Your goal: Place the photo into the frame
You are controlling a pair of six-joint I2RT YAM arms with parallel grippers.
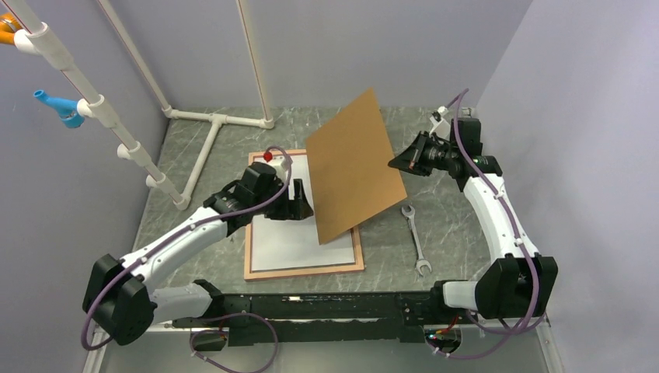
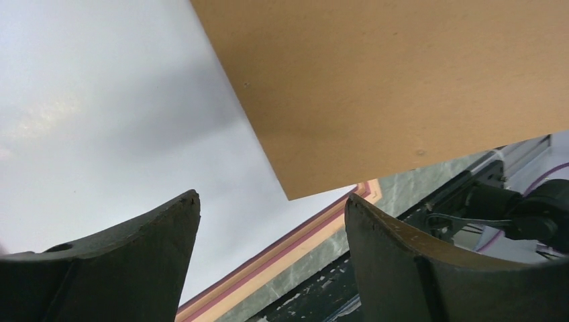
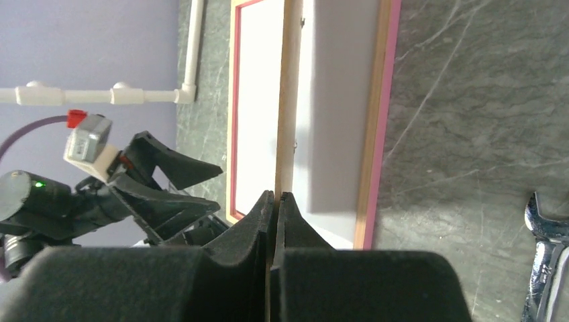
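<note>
— How is the left arm posed?
— It stretches forward from its base and bends over the frame, which lies flat on the surface. The left hand hovers well above the white sheet inside the frame, spread wide with nothing between its fingers.

— And the right arm?
— It reaches in from the right side with its wrist turned sideways. The right hand is pinched tight on one edge of the brown backing board. The board is held tilted in the air, its lowest corner over the sheet and its highest toward the back wall.

— Where is the photo?
— The photo lies within the frame's pinkish wooden edges, plain white side up, so no landscape shows.

— Any writing?
— None that I can read.

— What do the wrist cameras add?
— The left wrist view looks out past the parted left hand at the board's brown face and one corner, with the sheet and a strip of frame beyond. The right wrist view shows the board edge-on — a thin line running out from the closed right hand. The open left hand is on its left there, and a wrench lies on the surface to the right, apart from the frame.
</note>
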